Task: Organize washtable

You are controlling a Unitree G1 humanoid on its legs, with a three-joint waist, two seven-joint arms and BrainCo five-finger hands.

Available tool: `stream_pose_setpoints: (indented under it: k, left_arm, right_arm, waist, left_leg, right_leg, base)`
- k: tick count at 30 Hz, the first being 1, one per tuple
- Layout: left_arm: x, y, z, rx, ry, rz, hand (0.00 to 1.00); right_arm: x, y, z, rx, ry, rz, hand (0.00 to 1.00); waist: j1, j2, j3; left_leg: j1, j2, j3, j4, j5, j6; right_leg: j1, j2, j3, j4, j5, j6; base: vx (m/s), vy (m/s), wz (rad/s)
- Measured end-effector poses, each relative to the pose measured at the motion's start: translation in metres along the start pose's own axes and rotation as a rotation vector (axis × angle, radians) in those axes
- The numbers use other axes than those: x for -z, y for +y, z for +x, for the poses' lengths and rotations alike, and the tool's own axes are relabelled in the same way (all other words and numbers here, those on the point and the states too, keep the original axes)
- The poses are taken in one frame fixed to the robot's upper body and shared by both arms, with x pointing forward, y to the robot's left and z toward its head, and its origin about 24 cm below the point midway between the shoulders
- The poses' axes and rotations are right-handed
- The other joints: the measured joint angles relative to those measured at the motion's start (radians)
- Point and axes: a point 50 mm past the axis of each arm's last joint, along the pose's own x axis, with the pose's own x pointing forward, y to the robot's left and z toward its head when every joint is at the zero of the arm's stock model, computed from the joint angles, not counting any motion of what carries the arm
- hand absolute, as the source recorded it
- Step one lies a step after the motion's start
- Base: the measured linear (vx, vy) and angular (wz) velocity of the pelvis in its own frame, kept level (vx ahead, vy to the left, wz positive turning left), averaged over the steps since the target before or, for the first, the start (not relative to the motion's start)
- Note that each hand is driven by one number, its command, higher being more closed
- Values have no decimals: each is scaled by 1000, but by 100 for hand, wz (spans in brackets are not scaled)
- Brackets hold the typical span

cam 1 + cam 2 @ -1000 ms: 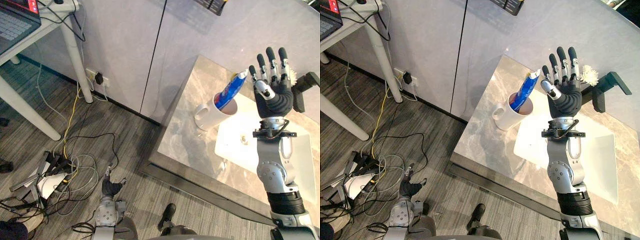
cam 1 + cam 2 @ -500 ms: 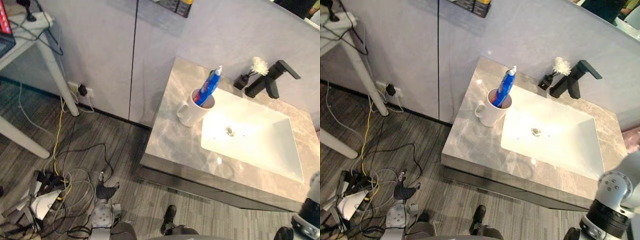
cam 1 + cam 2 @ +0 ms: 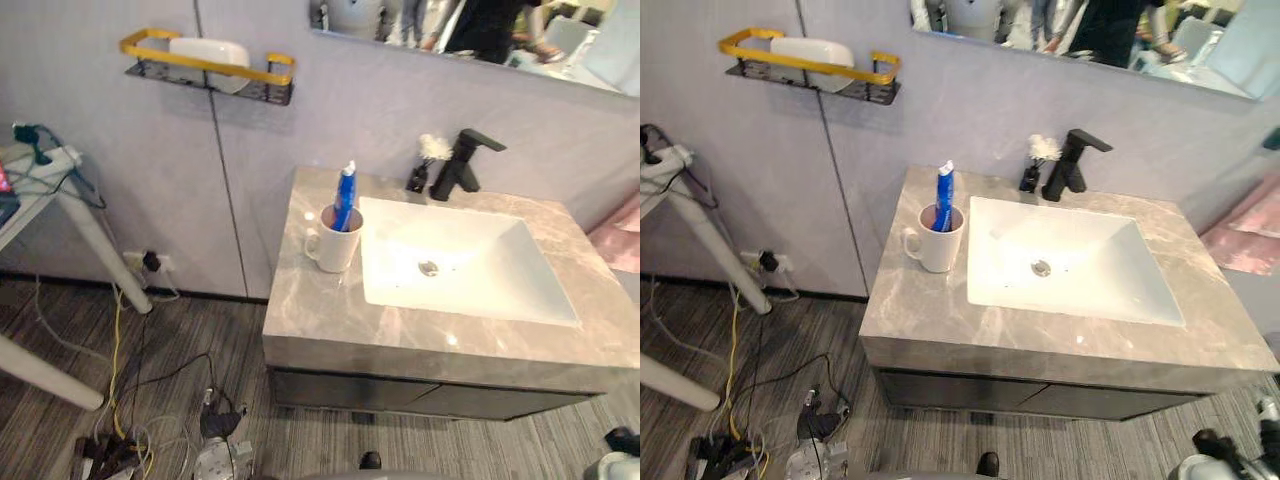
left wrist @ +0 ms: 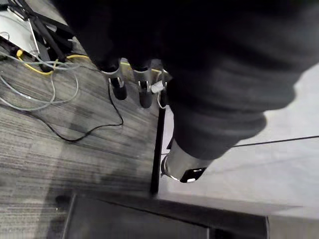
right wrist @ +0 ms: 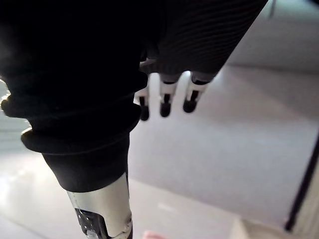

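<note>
A grey marble washtable (image 3: 330, 320) stands against a wall, with a white sink basin (image 3: 480, 290) set into its top. On the counter just left of the basin sits a white mug (image 3: 333, 245). A blue toothpaste tube (image 3: 344, 195) stands upright inside the mug. A black faucet (image 3: 462, 165) rises behind the basin, with a small flower vase (image 3: 416, 180) just beside it. The left hand (image 4: 118, 82) hangs low over the floor, fingers loosely straight, holding nothing. The right hand (image 5: 166, 97) also has straight fingers and holds nothing.

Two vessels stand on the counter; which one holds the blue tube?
The white mug left of the sink; the small dark vase beside the faucet holds a white flower instead.
</note>
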Motion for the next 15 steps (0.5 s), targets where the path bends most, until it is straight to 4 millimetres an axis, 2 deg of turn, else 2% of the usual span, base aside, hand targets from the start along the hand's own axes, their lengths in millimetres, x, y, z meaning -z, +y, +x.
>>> stream_pose_setpoints:
  k: [1,2,4,5,6,7,8,10,13,14,15]
  left_arm:
    - [5,-1,0,3,22,-10,0]
    - [5,-2,0,5,26,-17,0]
    - [16,-6,-1,11,85,-41,0]
    - [20,-6,-2,5,105,-48,0]
    - [29,-6,-4,-1,145,-55,0]
    - [34,-6,-4,-17,170,-68,0]
    - [37,-6,-5,-23,187,-77,0]
    - [42,-6,-6,-41,215,-89,0]
    - [37,-5,-1,-75,218,-142,0]
    - [34,-6,1,-78,211,-160,100]
    - [26,-4,5,-94,189,-199,100]
  right_arm:
    - [17,6,-8,-41,77,-15,0]
    - [25,10,-12,-66,114,-22,0]
    - [63,18,-39,-189,253,-106,0]
    - [75,18,-48,-231,298,-142,0]
    - [101,16,-65,-300,397,-223,0]
    - [125,7,-80,-332,517,-288,0]
    - [141,-4,-88,-332,608,-327,0]
    - [170,-30,-107,-284,814,-379,0]
    - [188,-49,-127,-219,1028,-312,0]
    - [189,-49,-128,-219,1047,-294,0]
    - [189,-44,-129,-244,1059,-262,0]
  waist:
    - [-2,3,1]
    - [-3,4,1]
    - [-10,9,0]
    - [-13,12,-1]
    - [-10,24,-1]
    - [-5,40,-8]
    - [7,55,-13]
    - [12,79,-16]
    - [9,108,-14]
    - [11,111,-14]
    - [11,111,-14]
  left_leg:
    - [12,1,19,1,-4,0]
    - [17,2,26,1,-6,-1]
    - [33,3,35,-8,-6,-1]
    - [37,5,38,-12,-6,-1]
    - [47,10,46,-20,-5,-1]
    - [49,9,48,-26,-5,-1]
    - [53,7,49,-36,-4,-1]
    - [74,7,38,-56,0,-3]
    - [82,0,13,-96,22,-6]
    - [83,-1,8,-104,26,-6]
    - [83,-1,-4,-117,36,-8]
  right_leg:
    - [0,0,1,5,2,-3]
    - [0,0,1,8,3,-4]
    - [2,-1,4,20,10,-12]
    - [2,-1,5,19,10,-11]
    - [5,-1,11,18,11,-9]
    - [6,-2,11,13,11,-8]
    - [8,-2,10,6,13,-5]
    - [37,-2,-2,-16,18,5]
    - [55,-4,-31,-39,22,14]
    - [58,-5,-36,-44,22,14]
    - [61,-5,-51,-47,22,14]
  base:
    - [-17,12,-37]
    - [-18,11,-32]
    - [0,-1,-11]
    - [21,-15,-10]
    - [44,-13,-10]
    - [46,-6,-9]
    - [73,3,1]
    - [79,7,13]
    - [60,-21,26]
    - [39,-41,32]
    - [29,-41,33]
